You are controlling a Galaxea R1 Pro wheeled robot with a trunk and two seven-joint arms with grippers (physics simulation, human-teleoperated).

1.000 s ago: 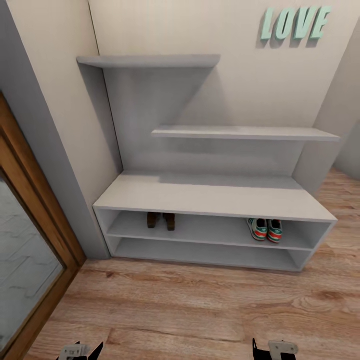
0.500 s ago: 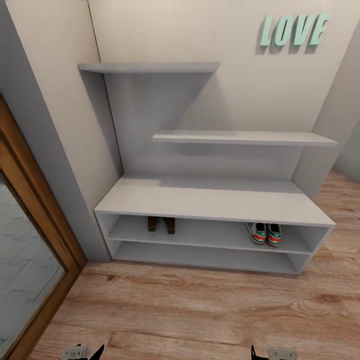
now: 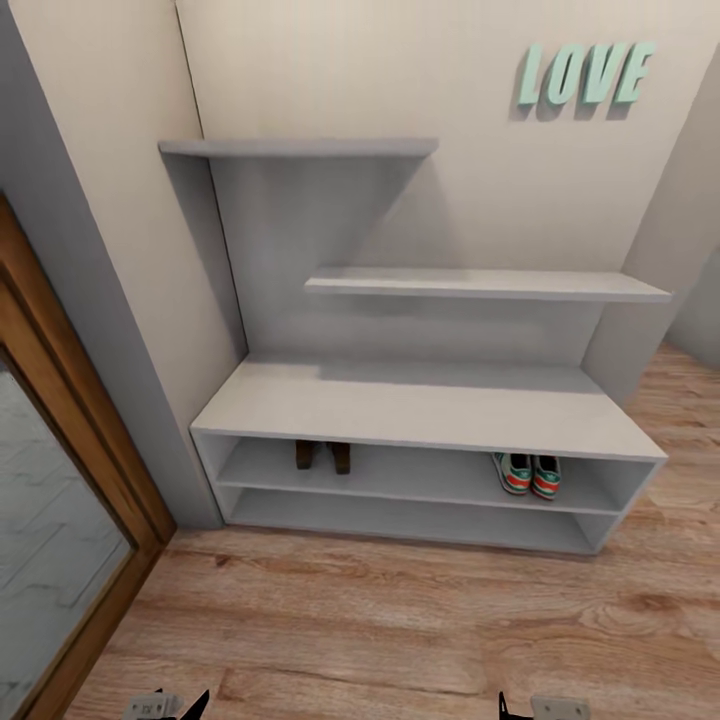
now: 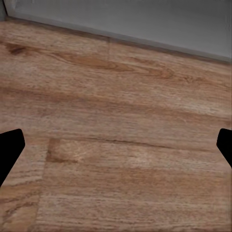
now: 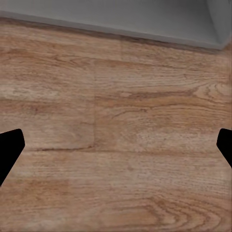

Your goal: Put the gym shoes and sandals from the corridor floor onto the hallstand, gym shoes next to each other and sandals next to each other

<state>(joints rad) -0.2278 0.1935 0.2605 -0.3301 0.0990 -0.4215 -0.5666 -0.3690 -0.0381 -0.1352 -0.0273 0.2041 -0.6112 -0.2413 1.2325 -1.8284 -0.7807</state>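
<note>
The pale-grey hallstand (image 3: 420, 405) stands against the wall ahead of me. Its upper shelf slot holds the two brown sandals (image 3: 322, 455) side by side at the left and the two gym shoes (image 3: 530, 474) side by side at the right, heels toward me. Both grippers hang low over the corridor floor (image 3: 400, 620), well short of the rack. My left gripper (image 4: 116, 145) is open with bare planks between its black fingers (image 4: 9, 147). My right gripper (image 5: 116, 145) is open too, holding nothing. Their tips peek in at the head view's lower edge: left gripper (image 3: 170, 705), right gripper (image 3: 535, 708).
A wood-framed glass door (image 3: 60, 520) lines the left side beside a grey wall post. Teal "LOVE" letters (image 3: 585, 73) hang on the wall above the rack. The rack's base edge (image 4: 145, 24) runs along the far side of both wrist views.
The whole head picture has slid slightly downward, so the camera moved. The sandals and gym shoes keep their places on the shelf, and both grippers stay open.
</note>
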